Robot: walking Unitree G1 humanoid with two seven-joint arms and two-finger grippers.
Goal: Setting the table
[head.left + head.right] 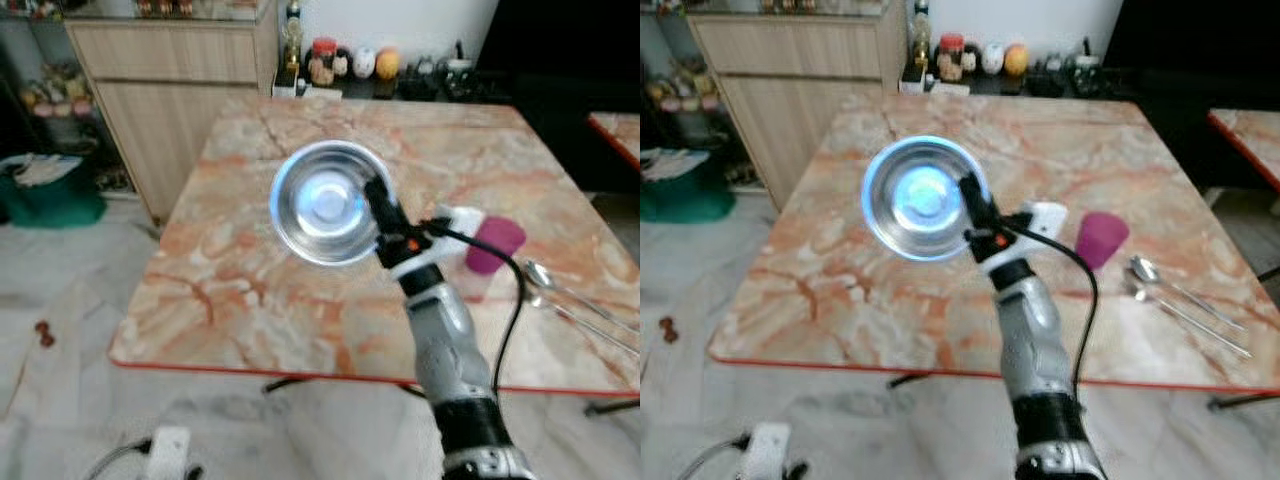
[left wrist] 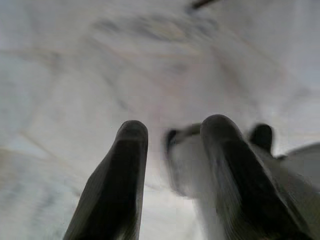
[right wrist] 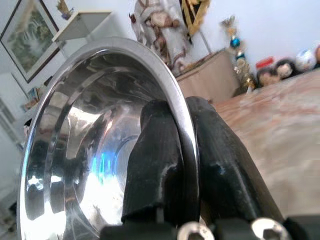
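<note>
A shiny steel bowl (image 1: 322,203) hangs above the marble table (image 1: 250,290), tilted so its inside faces the camera. My right gripper (image 1: 378,198) is shut on the bowl's rim, one finger (image 3: 150,155) inside and one outside. A purple cup (image 1: 493,245) and two metal utensils (image 1: 575,298) lie on the table's right side. My left gripper (image 2: 167,145) hangs open over the pale floor with nothing between its fingers.
A white part of my right gripper shows beside the purple cup. Jars and small items (image 1: 350,65) stand past the table's far edge. A wooden cabinet (image 1: 170,90) stands at the left. A second table's corner (image 1: 620,135) shows at the right.
</note>
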